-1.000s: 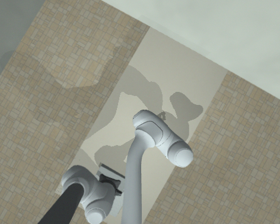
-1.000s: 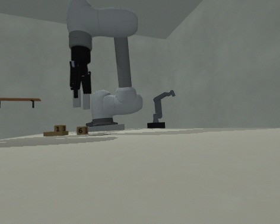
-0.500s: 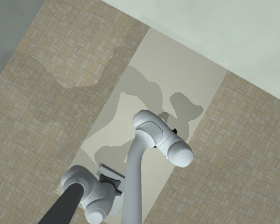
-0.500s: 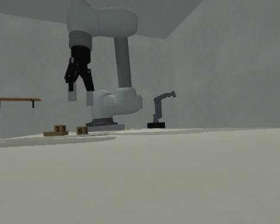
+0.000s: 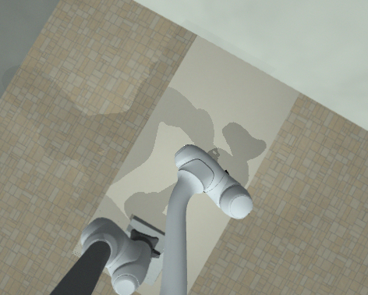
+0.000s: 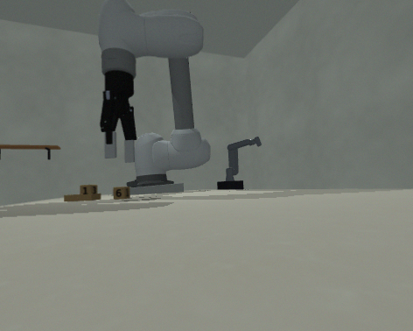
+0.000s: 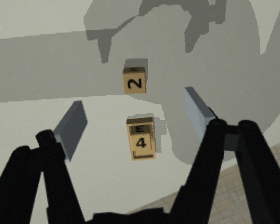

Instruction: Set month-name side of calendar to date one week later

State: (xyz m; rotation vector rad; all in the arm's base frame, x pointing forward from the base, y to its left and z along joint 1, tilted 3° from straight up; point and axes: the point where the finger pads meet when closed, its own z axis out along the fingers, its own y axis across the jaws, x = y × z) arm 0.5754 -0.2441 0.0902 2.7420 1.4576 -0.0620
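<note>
The wooden tray [image 6: 70,198] [image 7: 143,158] stands on the table. One cube [image 6: 88,190] [image 7: 141,143] sits at the tray's far part in the wrist view, with 4 on top and 3 on its far side; the exterior view shows 1 and 3 on its sides. The other cube [image 6: 122,193] [image 7: 134,83] lies outside the tray on the table, with 2 on top, turned sideways in the wrist view, and 6 on a side. My gripper [image 6: 120,153] [image 7: 134,105] is open and empty, well above both cubes. The top view shows neither tray nor cubes, hidden by the arm.
The arm [image 5: 176,234] [image 6: 183,94] reaches out over the pale table [image 5: 245,78] [image 6: 248,263]. A second, smaller-looking arm [image 6: 233,159] stands in the background. A wooden shelf [image 6: 23,147] hangs on the wall at the left.
</note>
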